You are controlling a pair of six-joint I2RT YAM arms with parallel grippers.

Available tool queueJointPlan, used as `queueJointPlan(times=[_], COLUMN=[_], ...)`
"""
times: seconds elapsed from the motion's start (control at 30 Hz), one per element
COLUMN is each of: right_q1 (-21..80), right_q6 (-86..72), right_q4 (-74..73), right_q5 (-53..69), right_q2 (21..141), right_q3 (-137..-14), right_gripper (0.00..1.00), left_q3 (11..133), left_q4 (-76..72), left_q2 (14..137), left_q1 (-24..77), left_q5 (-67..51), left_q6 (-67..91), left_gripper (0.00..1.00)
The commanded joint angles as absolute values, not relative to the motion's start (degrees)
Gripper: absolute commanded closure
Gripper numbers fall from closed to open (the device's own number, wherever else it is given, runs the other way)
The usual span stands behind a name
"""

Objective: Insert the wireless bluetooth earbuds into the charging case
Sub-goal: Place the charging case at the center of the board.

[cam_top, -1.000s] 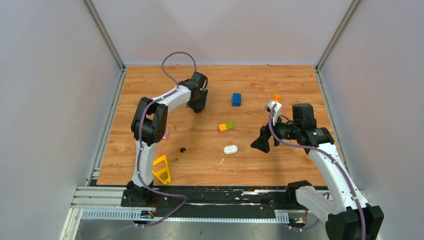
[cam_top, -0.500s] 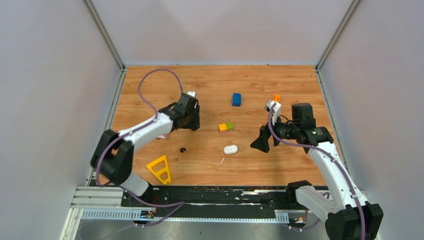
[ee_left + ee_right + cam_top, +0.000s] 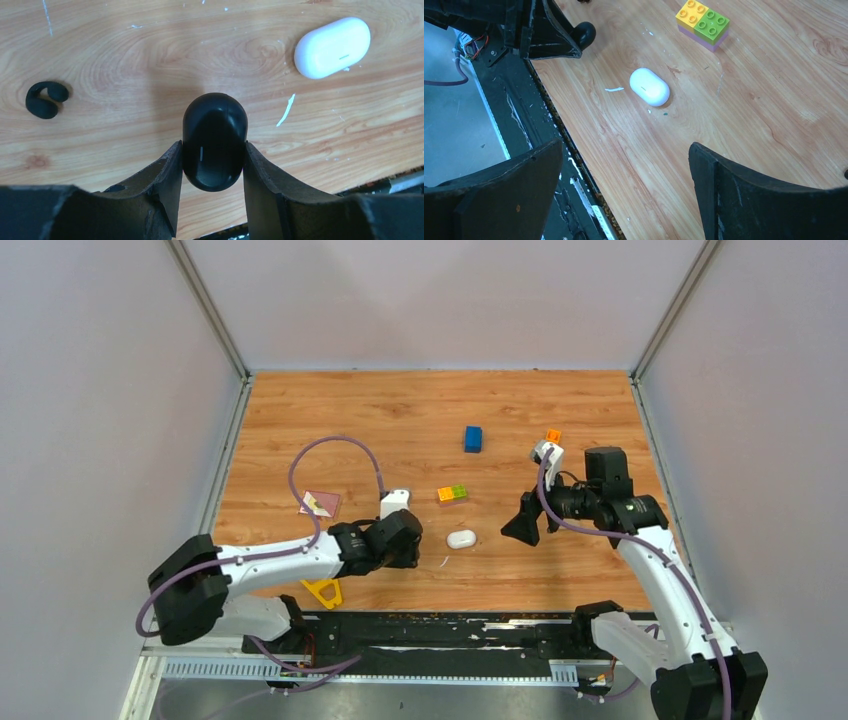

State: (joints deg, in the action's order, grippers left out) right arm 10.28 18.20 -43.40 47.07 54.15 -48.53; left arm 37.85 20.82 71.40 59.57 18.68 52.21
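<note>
Clamped tight between the two fingers of the left gripper [image 3: 212, 146]: a shiny black case [image 3: 214, 140], round like a pill, lid shut. Held just over the wood, likely to bring it close to the black earbud [image 3: 46, 99]. Curled like a little hook, loose on the wood off to one side, not yet in any case. On the other side, a white case [image 3: 332, 47], also shut, lying flat. No white buds to be seen, though maybe too small to spot from above. Across from it, the right gripper [image 3: 624, 150], spread wide, holding nothing, pointed at the white case, probably waiting for a turn.

Further out, an orange and green brick [image 3: 452, 493], a blue brick [image 3: 473, 438] and a yellow triangle [image 3: 322, 592]. Under it all, a wooden table [image 3: 330, 410], with plain grey walls [image 3: 440, 300] around.
</note>
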Motion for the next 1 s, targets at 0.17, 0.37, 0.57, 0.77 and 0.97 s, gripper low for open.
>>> queueJointPlan(times=[0.17, 0.37, 0.57, 0.77, 0.97], right_q1=[9.9, 9.9, 10.8, 15.3, 26.5], right_q6=[18.5, 18.7, 18.6, 16.9, 14.0], right_q4=[-42.6, -42.9, -44.5, -50.5, -48.9], right_q5=[46.7, 46.6, 43.5, 42.0, 38.0], right_q2=[51.5, 51.4, 51.8, 62.0, 73.8], right_q3=[-48.5, -48.6, -50.1, -59.3, -64.2], right_gripper=[0.04, 0.04, 0.09, 0.16, 0.27], left_q3=[40.4, 41.6, 44.9, 47.4, 47.9], left_q4=[14.9, 14.2, 21.0, 34.4, 43.5], left_q2=[80.0, 82.5, 76.5, 56.9, 51.0], left_q1=[61.1, 61.0, 61.2, 61.3, 60.5], left_q5=[23.6, 22.0, 22.6, 36.0, 35.6], left_q6=[61.2, 61.7, 58.6, 51.7, 47.9], left_gripper=[0.46, 0.4, 0.38, 0.35, 0.35])
